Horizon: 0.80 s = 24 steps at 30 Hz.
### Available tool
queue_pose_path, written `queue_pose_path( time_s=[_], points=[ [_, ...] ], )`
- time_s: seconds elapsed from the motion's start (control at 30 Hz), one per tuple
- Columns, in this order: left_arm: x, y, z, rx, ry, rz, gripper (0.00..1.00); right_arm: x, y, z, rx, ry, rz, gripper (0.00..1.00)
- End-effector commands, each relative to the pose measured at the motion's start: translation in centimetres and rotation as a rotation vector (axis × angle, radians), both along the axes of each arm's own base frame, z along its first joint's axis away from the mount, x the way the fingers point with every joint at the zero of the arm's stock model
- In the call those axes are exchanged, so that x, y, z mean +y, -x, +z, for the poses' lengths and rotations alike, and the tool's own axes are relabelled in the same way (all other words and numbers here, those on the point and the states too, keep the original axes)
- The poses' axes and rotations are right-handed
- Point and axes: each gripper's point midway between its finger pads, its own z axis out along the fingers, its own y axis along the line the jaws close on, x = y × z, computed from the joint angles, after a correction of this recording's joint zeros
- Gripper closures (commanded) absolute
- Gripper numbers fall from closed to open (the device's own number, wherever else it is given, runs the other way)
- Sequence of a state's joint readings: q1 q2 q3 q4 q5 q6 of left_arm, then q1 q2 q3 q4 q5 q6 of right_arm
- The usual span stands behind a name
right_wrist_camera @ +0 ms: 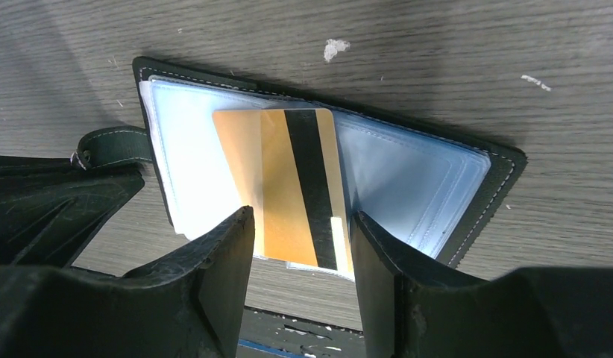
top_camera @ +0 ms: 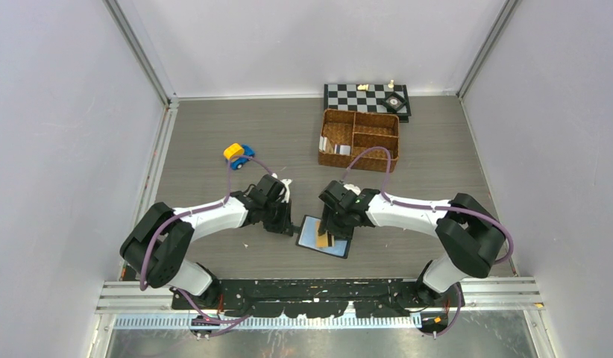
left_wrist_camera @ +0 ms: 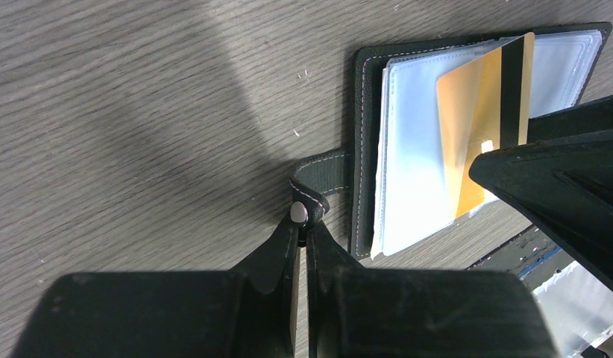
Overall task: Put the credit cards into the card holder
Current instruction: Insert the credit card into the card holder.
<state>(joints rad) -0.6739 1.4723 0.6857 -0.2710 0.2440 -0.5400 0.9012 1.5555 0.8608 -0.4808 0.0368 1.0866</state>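
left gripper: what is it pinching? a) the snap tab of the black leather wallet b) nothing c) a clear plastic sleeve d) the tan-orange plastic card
a: the left gripper is shut on the small black snap tab, which sticks out from the edge of the open black leather wallet.

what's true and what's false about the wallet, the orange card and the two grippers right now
The card holder lies open on the table. True.
The left gripper is open, clear of it. False: it is shut on the snap tab.
The right gripper is closing on the orange card by its edges. True.
The card's stripe is white. False: it is black.
The wicker basket stands beside the card holder. False: it stands far off, by the chessboard.
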Motion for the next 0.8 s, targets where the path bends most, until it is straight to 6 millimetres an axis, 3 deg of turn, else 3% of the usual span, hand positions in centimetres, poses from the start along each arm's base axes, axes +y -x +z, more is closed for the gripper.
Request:
queue_pose_path(
  time_s=[0.0,0.77],
  points=[
    [1.5,1.5,-1.4,0.041,-0.060,-0.010,1.00,1.0,-0.3,0.2,-0.003,-0.021,0.002,0.45],
    [0.7,2.2,-1.1,0.056,-0.031,-0.032,1.00,4.1,-2.0,0.9,-0.025,0.005,0.079,0.48]
  ],
)
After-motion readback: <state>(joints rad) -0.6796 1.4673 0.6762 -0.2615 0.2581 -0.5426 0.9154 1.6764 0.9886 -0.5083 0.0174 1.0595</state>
